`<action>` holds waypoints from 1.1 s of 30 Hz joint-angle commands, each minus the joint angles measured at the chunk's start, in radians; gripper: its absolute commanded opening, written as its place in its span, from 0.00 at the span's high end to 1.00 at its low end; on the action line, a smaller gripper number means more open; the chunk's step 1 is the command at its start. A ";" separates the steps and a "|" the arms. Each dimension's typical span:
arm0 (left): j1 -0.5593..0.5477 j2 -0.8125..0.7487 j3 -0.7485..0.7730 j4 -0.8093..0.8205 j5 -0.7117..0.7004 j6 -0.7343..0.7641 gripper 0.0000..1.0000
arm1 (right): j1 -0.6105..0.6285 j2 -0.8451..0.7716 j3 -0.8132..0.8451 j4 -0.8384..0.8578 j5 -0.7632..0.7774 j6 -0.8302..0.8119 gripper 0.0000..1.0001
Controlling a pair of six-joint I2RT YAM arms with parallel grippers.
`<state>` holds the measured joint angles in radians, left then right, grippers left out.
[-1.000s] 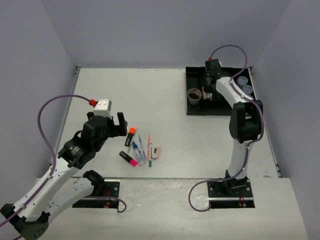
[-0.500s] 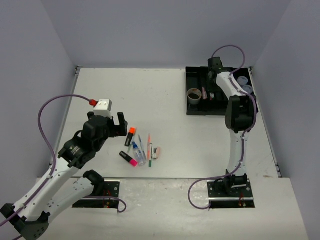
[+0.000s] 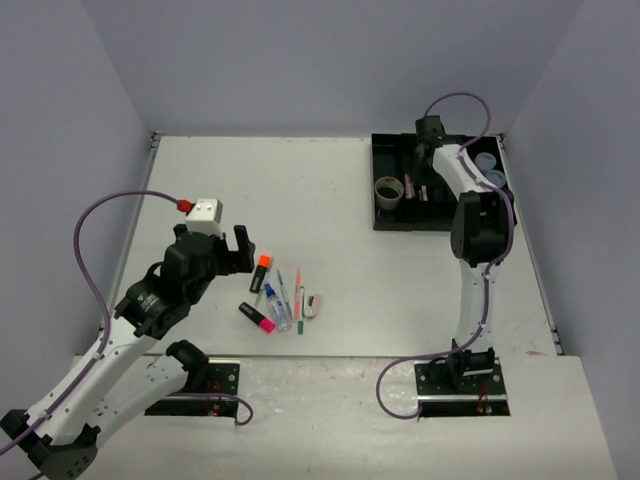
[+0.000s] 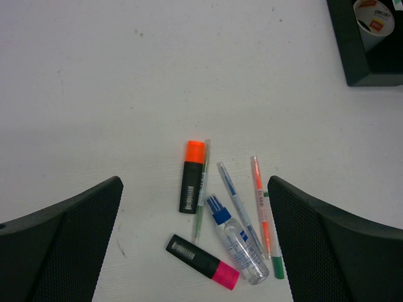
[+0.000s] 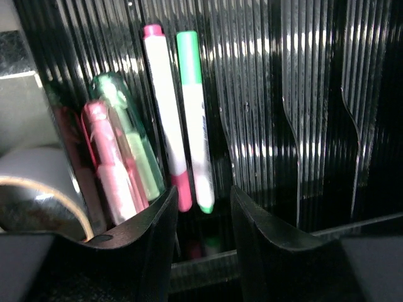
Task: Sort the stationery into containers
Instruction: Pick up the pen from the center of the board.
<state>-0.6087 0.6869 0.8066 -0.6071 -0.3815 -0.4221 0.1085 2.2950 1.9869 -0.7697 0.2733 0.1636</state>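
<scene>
The loose stationery lies on the table: an orange highlighter (image 4: pixel 192 176), a pink highlighter (image 4: pixel 203 261), a clear blue-capped bottle (image 4: pixel 238 245), a blue pen (image 4: pixel 239 204), an orange pen (image 4: pixel 263 211) and a thin green pen (image 4: pixel 201 201). My left gripper (image 4: pixel 198 242) hovers above them, wide open and empty. My right gripper (image 5: pixel 202 217) is low inside the black tray (image 3: pixel 376 160), jaws apart with nothing between them. Just beyond its tips a pink-tipped pen (image 5: pixel 165 107) and a green-tipped pen (image 5: pixel 194 113) lie side by side in one compartment.
The tray also holds a tape roll (image 3: pixel 388 190), bluish-lidded tubs (image 3: pixel 490 172) and pink and green markers (image 5: pixel 119 157) next to the two pens. The tray's ribbed dividers (image 5: pixel 302 94) rise to the right of my right gripper. Grey walls enclose the table.
My right gripper's jaws have parted, and the right arm has shifted slightly over the tray. The left arm and the loose pile have not moved.
</scene>
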 commanded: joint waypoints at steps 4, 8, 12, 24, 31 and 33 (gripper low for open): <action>0.003 -0.011 -0.001 0.036 0.005 0.036 0.00 | 0.085 -0.275 -0.039 -0.049 0.016 0.037 0.59; 0.001 -0.013 -0.002 0.035 -0.001 0.036 0.00 | 0.234 -0.512 -0.319 0.066 0.001 0.126 0.59; 0.002 -0.013 -0.002 0.034 -0.004 0.034 0.00 | 0.444 -0.649 -0.582 0.147 -0.002 0.244 0.62; 0.001 -0.020 0.000 0.032 -0.016 0.031 0.00 | 0.909 -0.623 -0.735 0.258 -0.053 0.589 0.66; 0.001 -0.021 0.000 0.032 -0.011 0.031 0.00 | 1.068 -0.539 -0.702 0.275 -0.093 0.651 0.66; 0.001 -0.022 0.000 0.033 -0.010 0.030 0.00 | 1.092 -0.511 -0.704 0.278 -0.108 0.668 0.66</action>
<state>-0.6090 0.6720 0.8066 -0.6075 -0.3820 -0.4221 1.1535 1.7328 1.2500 -0.5270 0.1922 0.7503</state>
